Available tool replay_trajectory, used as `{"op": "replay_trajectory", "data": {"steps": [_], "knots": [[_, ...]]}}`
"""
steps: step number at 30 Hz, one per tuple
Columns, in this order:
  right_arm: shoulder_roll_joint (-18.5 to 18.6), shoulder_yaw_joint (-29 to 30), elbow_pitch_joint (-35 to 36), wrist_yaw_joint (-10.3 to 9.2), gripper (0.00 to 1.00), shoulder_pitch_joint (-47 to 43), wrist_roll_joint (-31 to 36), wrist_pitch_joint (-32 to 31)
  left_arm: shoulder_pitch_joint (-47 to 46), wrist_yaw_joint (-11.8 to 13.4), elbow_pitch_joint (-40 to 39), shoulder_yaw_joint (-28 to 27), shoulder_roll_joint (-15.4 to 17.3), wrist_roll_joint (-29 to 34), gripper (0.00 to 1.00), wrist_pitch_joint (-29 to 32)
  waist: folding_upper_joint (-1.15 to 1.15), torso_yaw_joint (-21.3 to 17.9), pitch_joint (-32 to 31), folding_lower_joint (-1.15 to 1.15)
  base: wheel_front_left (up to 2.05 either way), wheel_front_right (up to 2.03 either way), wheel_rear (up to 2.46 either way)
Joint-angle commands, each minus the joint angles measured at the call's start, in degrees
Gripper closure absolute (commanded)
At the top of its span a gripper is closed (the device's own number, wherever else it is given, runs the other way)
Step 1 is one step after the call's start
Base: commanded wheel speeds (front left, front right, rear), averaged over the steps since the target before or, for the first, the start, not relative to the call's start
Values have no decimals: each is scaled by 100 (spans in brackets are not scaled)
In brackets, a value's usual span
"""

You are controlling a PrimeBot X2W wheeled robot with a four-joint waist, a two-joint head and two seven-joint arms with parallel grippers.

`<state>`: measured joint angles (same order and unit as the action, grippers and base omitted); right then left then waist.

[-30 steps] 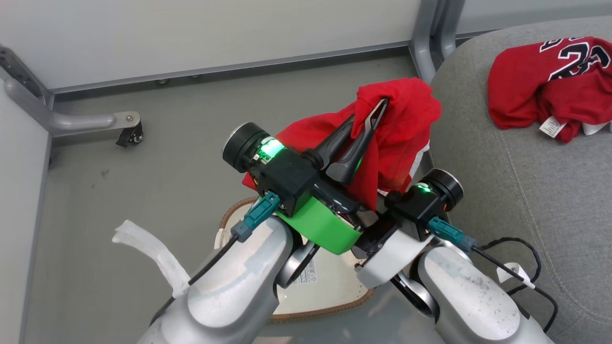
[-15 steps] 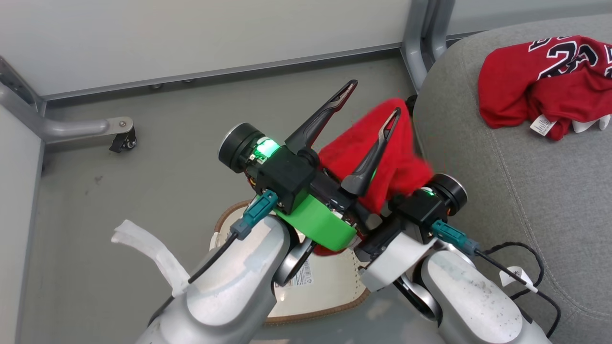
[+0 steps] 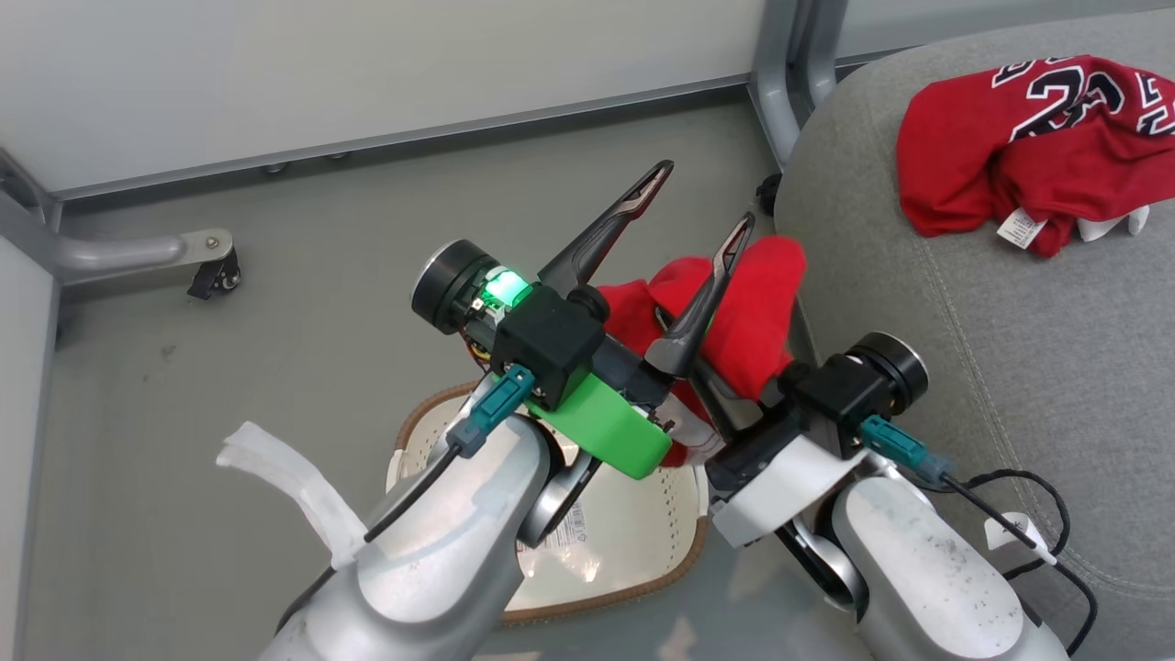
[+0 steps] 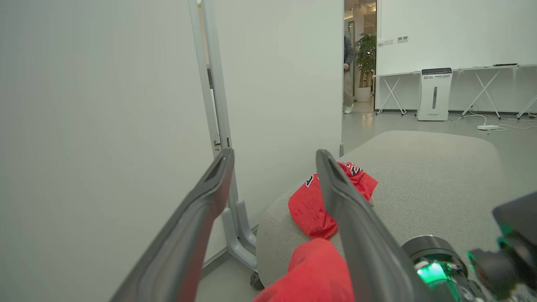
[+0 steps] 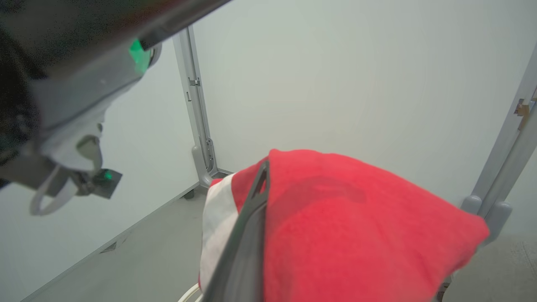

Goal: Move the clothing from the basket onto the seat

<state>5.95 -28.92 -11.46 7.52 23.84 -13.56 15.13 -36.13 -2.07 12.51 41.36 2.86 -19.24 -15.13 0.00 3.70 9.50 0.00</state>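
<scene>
The seat [image 3: 991,367] takes up the right of the head view, and the jersey [image 3: 1010,156] already lies crumpled on its far part, numbers up and white tag showing. That half of the job looks done. The basket [image 3: 633,532] sits on the floor under the two forearms; what shows of its inside between the arms holds no red cloth, though the arms hide part of it.

The second red garment [image 3: 744,312] is out of the basket but not yet on the seat. It hangs bunched in the air just beside the seat's near edge, above the gap between basket and cushion. What is left, by my reading, is to carry it over the cushion and let go.

The right claw [image 5: 266,178] is clenched on that garment: in its wrist view the cloth drapes over and alongside its one visible finger, white trim at the left. The left claw [image 3: 707,194] is released, fingers spread wide and holding nothing; the garment lies under its right finger, near it, and reaches into the gap between the two near their bases.
</scene>
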Motion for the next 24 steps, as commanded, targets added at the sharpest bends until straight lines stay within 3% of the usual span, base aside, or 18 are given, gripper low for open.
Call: {"op": "replay_trajectory", "data": {"steps": [1, 24], "knots": [[-8, 86, 33, -6, 100, -116, 50, 2, 99, -31, 46, -18, 10, 80, 0, -2, 0, -86, 26, 0, 0, 0, 0], [-86, 1732, 413, -6, 100, -613, 262, 5, 152, -234, 399, -140, 140, 384, 0, -3, 0, -1582, 544, 0, 0, 0, 0]]}}
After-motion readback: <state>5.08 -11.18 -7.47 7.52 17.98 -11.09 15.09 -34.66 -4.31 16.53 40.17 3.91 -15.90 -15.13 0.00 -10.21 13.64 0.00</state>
